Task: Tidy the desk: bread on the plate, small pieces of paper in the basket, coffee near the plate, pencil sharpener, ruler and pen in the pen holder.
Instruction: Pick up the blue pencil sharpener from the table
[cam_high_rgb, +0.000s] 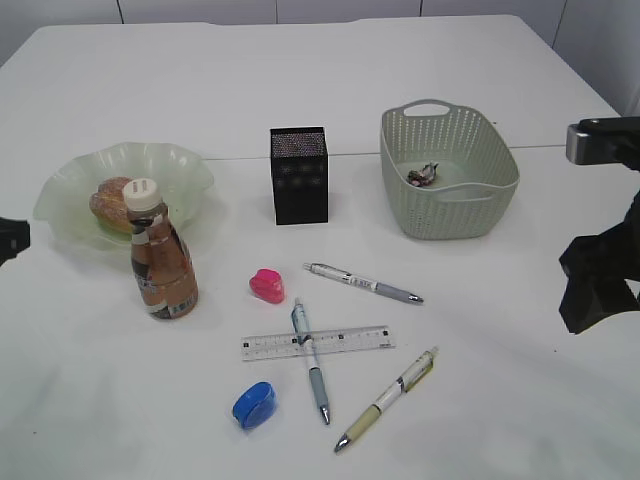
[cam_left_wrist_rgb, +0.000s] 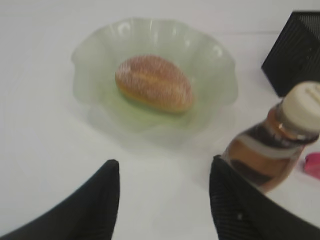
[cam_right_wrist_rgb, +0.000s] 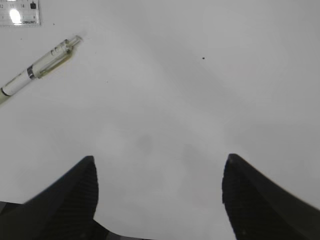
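The plate (cam_high_rgb: 60, 190) already holds the bread (cam_left_wrist_rgb: 154, 82), the coffee bottle (cam_high_rgb: 160, 255) stands just beside it and the basket (cam_high_rgb: 448, 168) holds paper, so I'd judge the stationery is what remains. The right gripper (cam_right_wrist_rgb: 159, 192), fingers spread and empty, hovers over bare table near the cream pen (cam_high_rgb: 386, 399), which lies forward and to its left, its long axis slanting away from the ruler (cam_high_rgb: 317, 342). The left gripper (cam_left_wrist_rgb: 164, 197), also spread and empty, sits by the plate, well apart from the pens.
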